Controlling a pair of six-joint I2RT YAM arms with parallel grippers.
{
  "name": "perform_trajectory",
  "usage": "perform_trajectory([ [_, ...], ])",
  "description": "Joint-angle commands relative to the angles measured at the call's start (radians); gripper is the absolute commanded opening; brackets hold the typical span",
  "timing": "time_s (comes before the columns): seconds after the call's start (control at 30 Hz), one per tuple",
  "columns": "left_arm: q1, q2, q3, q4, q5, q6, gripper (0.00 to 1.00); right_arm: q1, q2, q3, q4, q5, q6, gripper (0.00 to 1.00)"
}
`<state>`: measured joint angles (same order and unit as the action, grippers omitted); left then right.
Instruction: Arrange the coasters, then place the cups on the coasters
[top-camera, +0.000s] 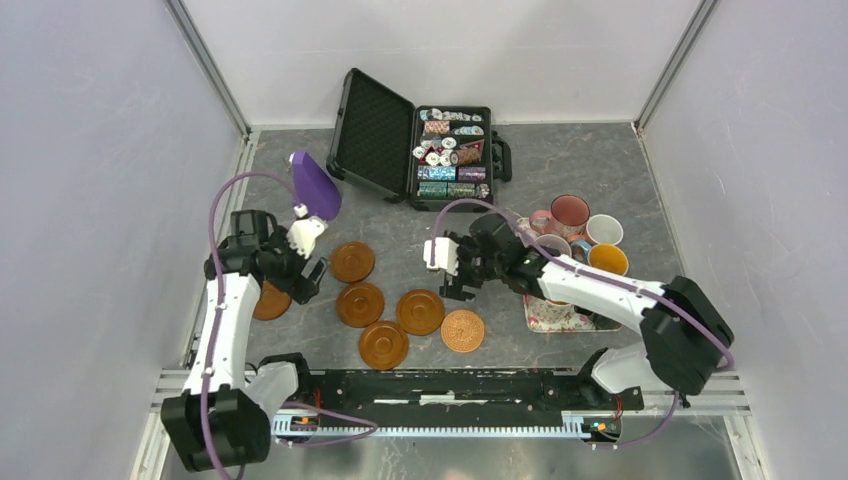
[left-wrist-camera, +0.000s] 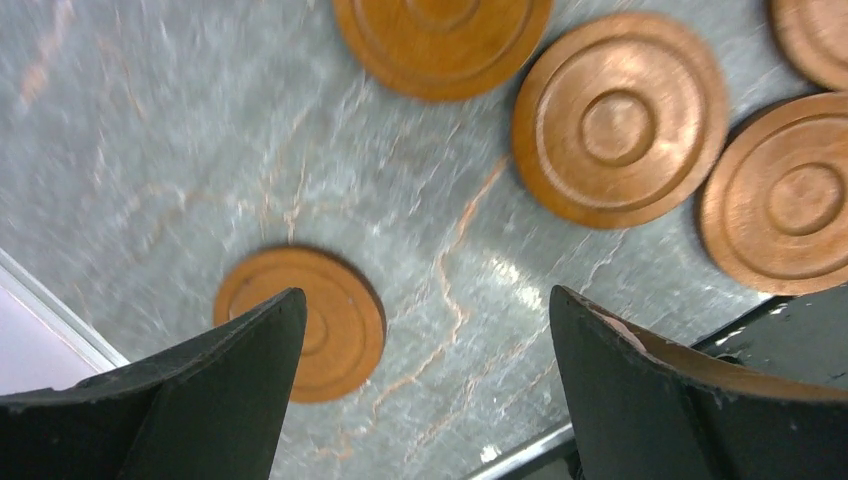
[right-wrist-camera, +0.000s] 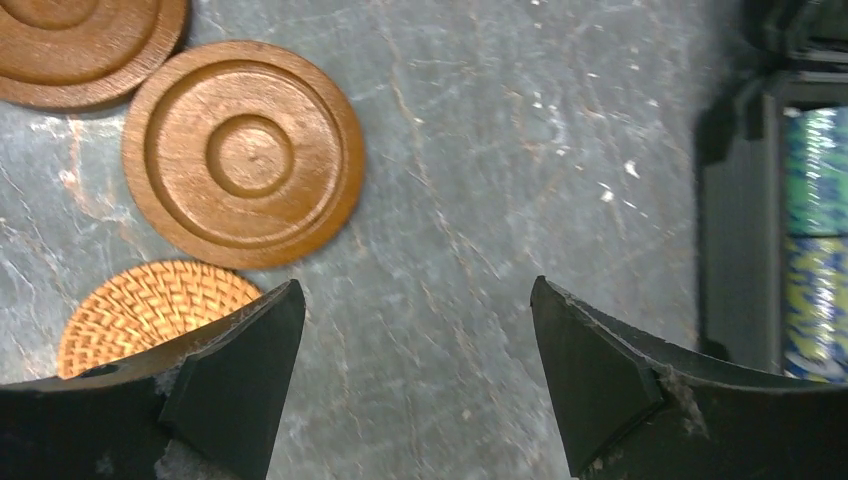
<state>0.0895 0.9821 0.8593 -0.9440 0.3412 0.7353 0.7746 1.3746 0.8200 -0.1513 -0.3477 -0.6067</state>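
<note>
Shiny brown round wooden coasters (top-camera: 360, 304) and one woven orange coaster (top-camera: 462, 330) lie flat on the grey counter (top-camera: 600, 160). The handled ceramic mugs (top-camera: 570, 212) huddle at the right. The left claw (left-wrist-camera: 425, 310) and the right claw (right-wrist-camera: 415, 300) are wide open, holding nothing.

Top view, from above and behind the arm bases (top-camera: 215, 428), looks down over the whole table (top-camera: 590, 170); both wrist views look closely down past the left pincer (left-wrist-camera: 422, 300) and right pincer (right-wrist-camera: 415, 290) onto the coasters (top-camera: 420, 311) it also shows.
</note>
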Motion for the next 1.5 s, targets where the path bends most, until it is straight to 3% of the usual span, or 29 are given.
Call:
perform_trajectory([
  [0.0,0.160,0.037,-0.045,0.006,-0.004,0.093,0.96,0.050,0.094,0.060,0.115,-0.017,0.077,0.90],
  [0.2,0.349,0.163,-0.068,0.110,0.019,0.146,0.94,0.108,0.242,0.153,0.250,0.076,0.187,0.86],
  [0.47,0.519,0.336,-0.043,0.176,0.060,0.231,0.90,0.173,0.459,0.393,0.324,0.222,0.252,0.81],
  [0.97,0.544,0.406,-0.074,0.273,0.042,0.275,0.90,0.217,0.783,0.736,0.312,0.290,0.301,0.81],
  [1.2,0.544,0.460,-0.068,0.275,0.061,0.297,0.87,0.216,0.869,0.803,0.306,0.299,0.270,0.81],
  [1.47,0.516,0.547,-0.046,0.282,0.066,0.305,0.81,0.215,0.909,0.768,0.318,0.323,0.224,0.77],
])
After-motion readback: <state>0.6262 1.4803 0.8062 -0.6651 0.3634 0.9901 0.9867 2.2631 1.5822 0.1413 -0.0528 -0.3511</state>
